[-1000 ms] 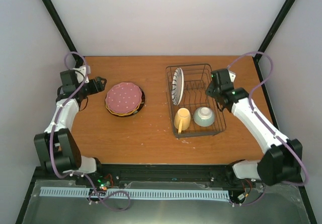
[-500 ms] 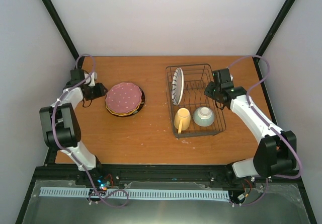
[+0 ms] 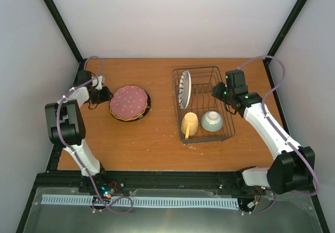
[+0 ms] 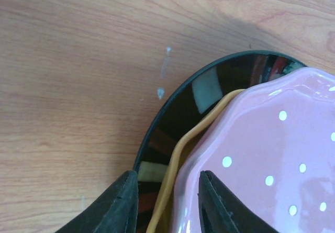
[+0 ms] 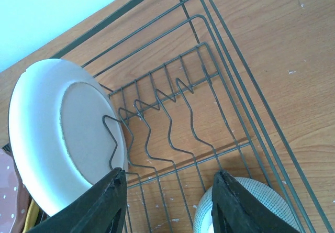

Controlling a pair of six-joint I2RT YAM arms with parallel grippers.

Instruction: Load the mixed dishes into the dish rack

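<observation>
The dish rack [image 3: 207,81] stands right of centre. In it the white striped plate [image 3: 184,89] stands upright in the dividers, with the yellow mug [image 3: 189,123] and the pale green bowl [image 3: 212,121] at its near end. The pink speckled plate [image 3: 128,100] lies on the dark-rimmed plate [image 3: 147,105] left of centre. My left gripper [image 3: 107,94] is open, its fingers either side of the pink plate's left rim [image 4: 209,154] above the dark rim [image 4: 172,112]. My right gripper [image 3: 217,92] is open and empty over the rack's right side, above the dividers [image 5: 172,123].
The wooden table [image 3: 157,149] is walled by pale panels with black corner posts [image 3: 63,29]. The rack's right wire wall [image 5: 246,91] lies beside my right gripper. The white plate's underside [image 5: 63,133] and the bowl [image 5: 251,207] show in the right wrist view.
My left arm has come down, its gripper now at the pink plate's left rim. My right gripper has shifted slightly along the rack's right side.
</observation>
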